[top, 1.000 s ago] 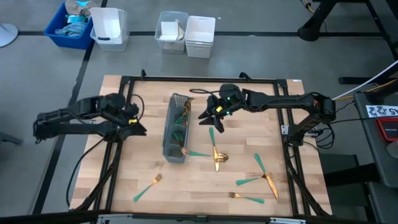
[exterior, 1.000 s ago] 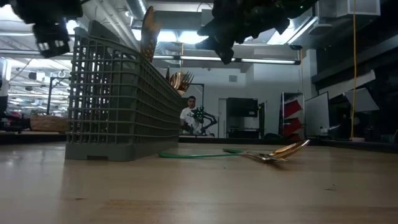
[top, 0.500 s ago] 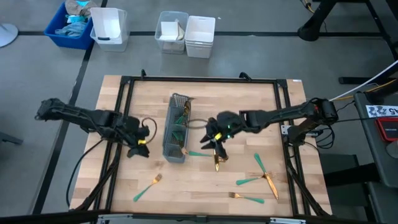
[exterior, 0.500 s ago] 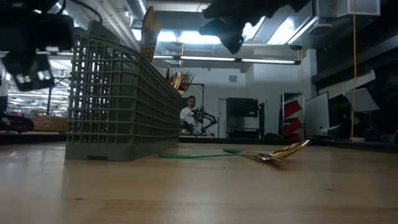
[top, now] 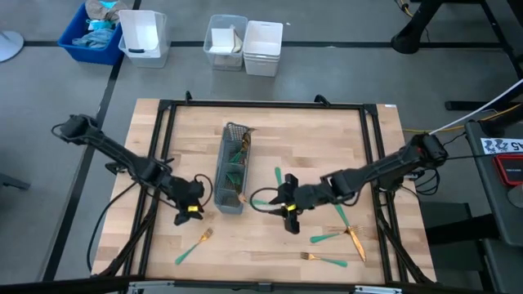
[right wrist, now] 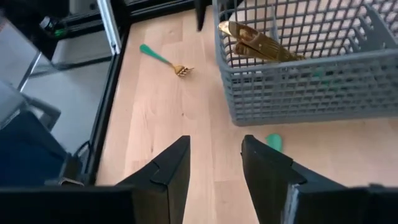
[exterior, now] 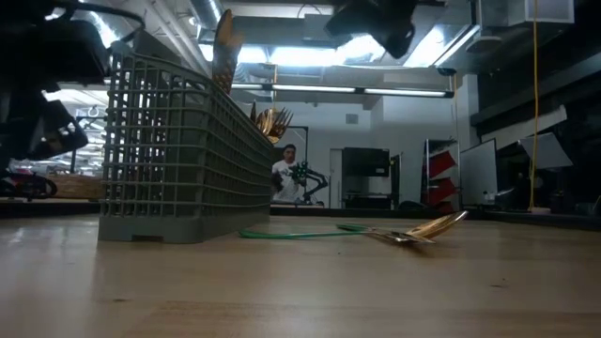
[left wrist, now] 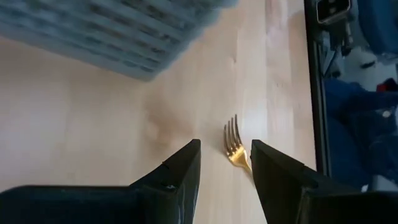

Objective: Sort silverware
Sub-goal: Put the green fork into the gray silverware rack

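Note:
The silverware, gold-headed with teal handles, lies scattered on the wooden table. A fork lies near the front left, and several pieces lie near the front right. More pieces stand in the grey mesh caddy. My left gripper hovers open just left of the caddy's near end. In its wrist view the fork's head lies just ahead of its open fingers. My right gripper is open over the table, right of the caddy's near end, and holds nothing.
A spoon and a teal handle lie on the table right of the caddy. Another teal handle lies beside the caddy. A black frame rims the table. Bins stand on the floor beyond the far edge.
My left gripper has swung toward the table's near edge and sunk, ending beside the caddy's near end, close to the front-left fork. My right gripper has gone toward the near edge from beside the caddy's far end. Both stayed open, and no silverware has moved.

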Available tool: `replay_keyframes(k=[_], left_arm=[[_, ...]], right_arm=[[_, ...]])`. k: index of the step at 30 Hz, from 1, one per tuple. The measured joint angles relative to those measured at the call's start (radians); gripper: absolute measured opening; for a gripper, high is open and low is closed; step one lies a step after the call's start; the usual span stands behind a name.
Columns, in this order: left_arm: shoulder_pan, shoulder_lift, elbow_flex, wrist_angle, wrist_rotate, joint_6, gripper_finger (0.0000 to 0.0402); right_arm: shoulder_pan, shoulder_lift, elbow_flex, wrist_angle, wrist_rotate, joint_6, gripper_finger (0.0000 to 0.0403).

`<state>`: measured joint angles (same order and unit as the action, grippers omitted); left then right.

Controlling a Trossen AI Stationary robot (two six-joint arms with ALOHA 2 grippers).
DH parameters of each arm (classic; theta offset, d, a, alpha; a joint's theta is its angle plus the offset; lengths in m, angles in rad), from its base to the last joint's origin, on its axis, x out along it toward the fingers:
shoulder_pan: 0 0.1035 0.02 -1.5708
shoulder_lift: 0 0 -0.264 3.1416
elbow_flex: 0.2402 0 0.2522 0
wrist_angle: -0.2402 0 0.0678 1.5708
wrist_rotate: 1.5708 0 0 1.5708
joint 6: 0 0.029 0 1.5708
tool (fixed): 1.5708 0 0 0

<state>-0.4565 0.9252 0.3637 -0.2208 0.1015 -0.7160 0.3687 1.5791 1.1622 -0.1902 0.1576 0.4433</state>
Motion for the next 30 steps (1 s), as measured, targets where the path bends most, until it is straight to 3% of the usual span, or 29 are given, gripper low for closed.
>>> replay_keyframes(k=[17, 30], left_arm=[[-0.136, 0.367, 0.000, 0.326, -0.054, 0.035, 0.0131], [-0.147, 0.481, 0.000, 0.455, -0.077, 0.036, 0.0131]], right_arm=[[0.178, 0.000, 0.000, 0.006, 0.243, 0.114, 0.0145], [0.188, 0.001, 0.000, 0.008, 0.262, 0.160, 0.0145]])
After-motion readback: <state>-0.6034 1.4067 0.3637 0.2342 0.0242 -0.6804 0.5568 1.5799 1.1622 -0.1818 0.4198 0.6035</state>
